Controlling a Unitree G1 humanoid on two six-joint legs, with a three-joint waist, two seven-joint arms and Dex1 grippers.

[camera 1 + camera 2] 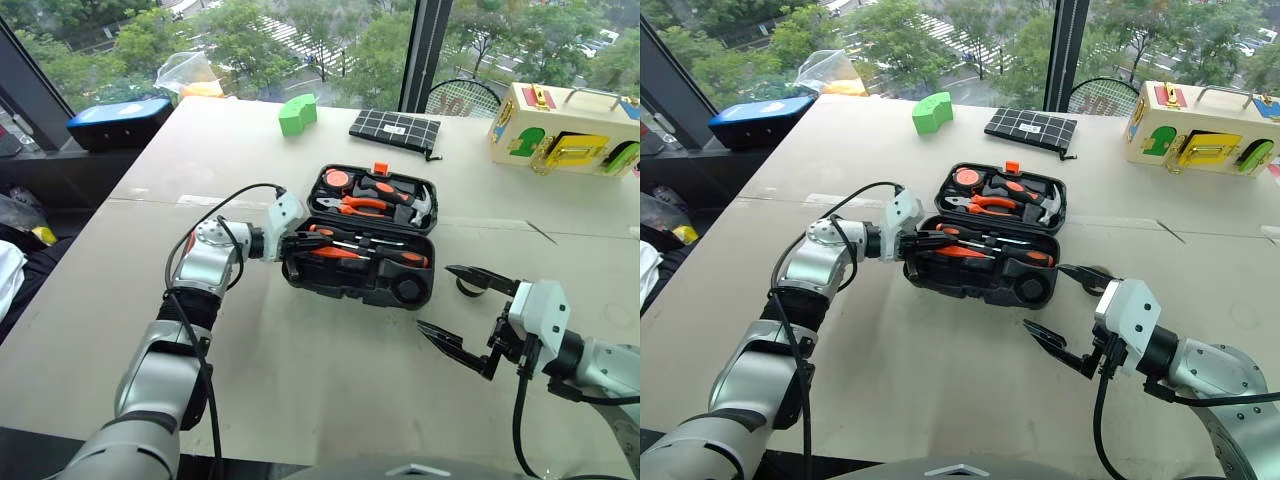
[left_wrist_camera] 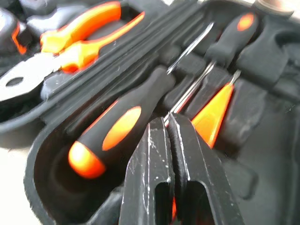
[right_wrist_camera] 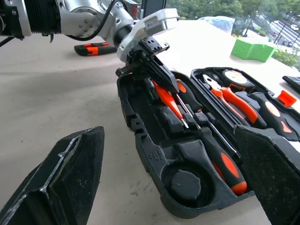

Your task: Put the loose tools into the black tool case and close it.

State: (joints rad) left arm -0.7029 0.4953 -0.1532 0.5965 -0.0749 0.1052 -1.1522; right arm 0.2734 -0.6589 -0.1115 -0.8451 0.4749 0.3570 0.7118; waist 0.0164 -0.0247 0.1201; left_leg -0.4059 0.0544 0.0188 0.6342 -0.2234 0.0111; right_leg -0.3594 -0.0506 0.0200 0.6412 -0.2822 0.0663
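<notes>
Tool case (image 1: 372,262) open; orange-black tool (image 3: 91,48) behind left pincer (image 3: 154,65).

Pale beige table (image 1: 300,380), a seam crossing it left to right. Far edge meets tall windows (image 1: 300,40) with a dark upright frame (image 1: 425,50) — trees and a street below. Daylight, soft — no hard shadows.

black tool case (image 1: 400,285): we find it open flat on the table, lid half away from us, orange latch on its far edge. screwdrivers (image 2: 117,129): orange-and-black handles, metal shafts, lying side by side in the near half's slots.
</notes>
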